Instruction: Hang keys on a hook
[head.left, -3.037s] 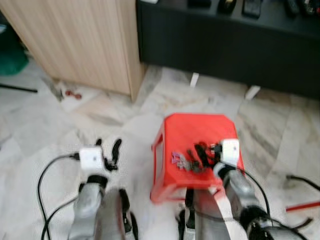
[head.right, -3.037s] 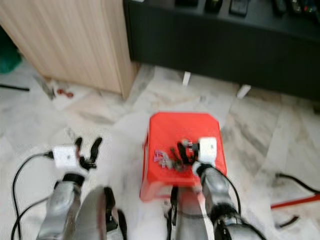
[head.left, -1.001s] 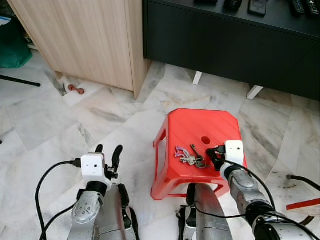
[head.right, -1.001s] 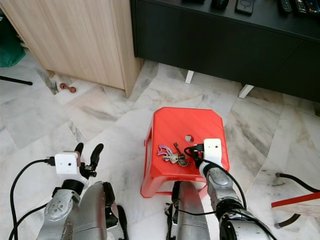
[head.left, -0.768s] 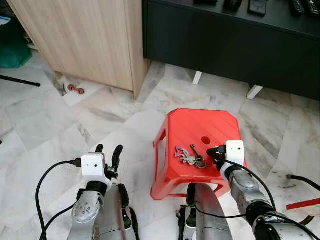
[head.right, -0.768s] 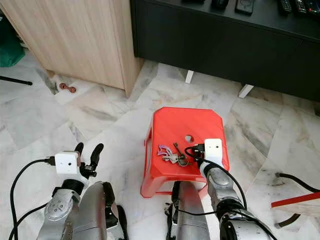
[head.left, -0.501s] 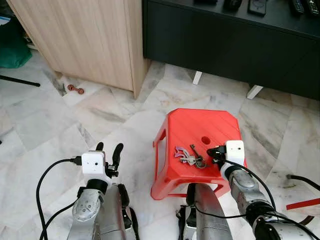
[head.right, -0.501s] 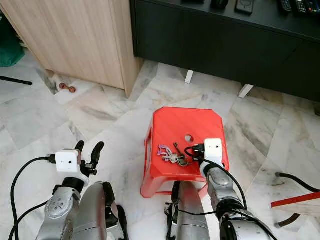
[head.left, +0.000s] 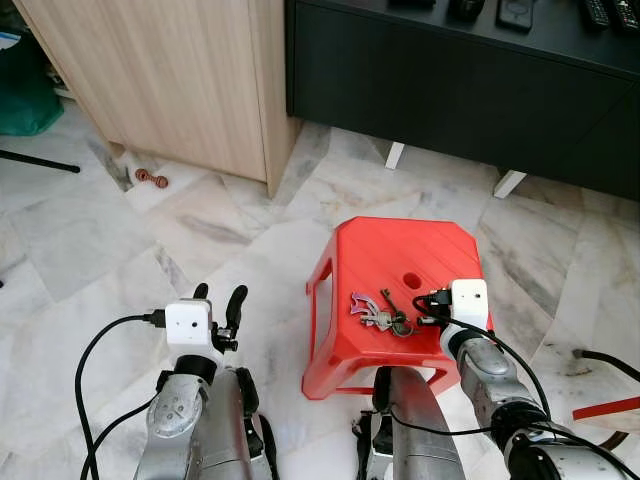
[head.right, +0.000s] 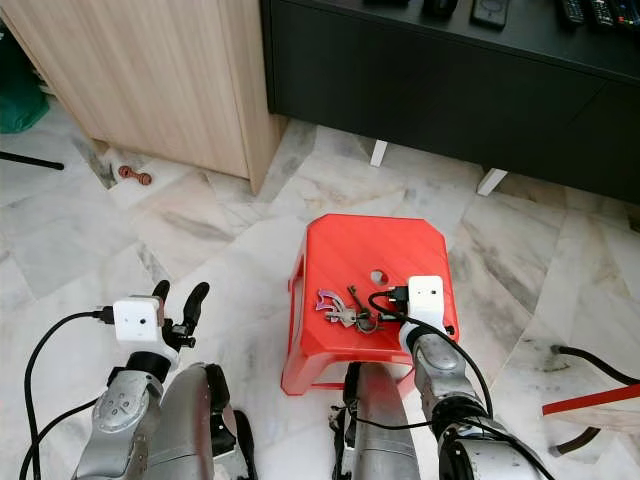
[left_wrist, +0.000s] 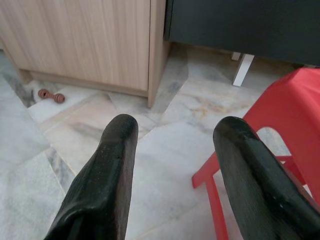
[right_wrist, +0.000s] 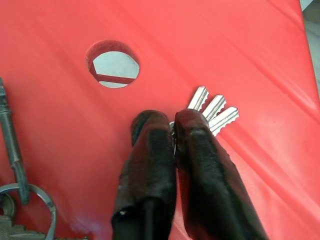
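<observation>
**Red stool, keys pinched at its near right corner**

Red plastic is spreading under my right gripper (right_wrist: 167, 122): I am working over the red stool (head.left: 375, 250), and my two fingers are closing on a small bunch of silver keys (right_wrist: 212, 109), three blades fanning out past my fingertips (right_wrist: 192, 120). Beside them, toward the stool's left side, a second bunch of keys (head.left: 378, 312) is lying flat on the seat, with a long dark key and a purple tag; its ring (right_wrist: 30, 200) is showing near my fingers. One round hole (right_wrist: 112, 62) is sitting in the seat just beyond my grip.

My left gripper (left_wrist: 172, 127) is hanging over bare floor to the left of the stool, fingers spread wide and holding nothing.

Marble floor tiles (head.left: 90, 230) are surrounding the stool. Behind it a black cabinet (head.left: 450, 90) is standing on white legs, and behind and to the left a light wooden cabinet (head.left: 170, 70) is standing. One small red dumbbell-shaped object (head.left: 151, 179) is lying by the wooden cabinet's base. To the stool's right, black curved tube legs with a red bar are standing on the floor.
</observation>
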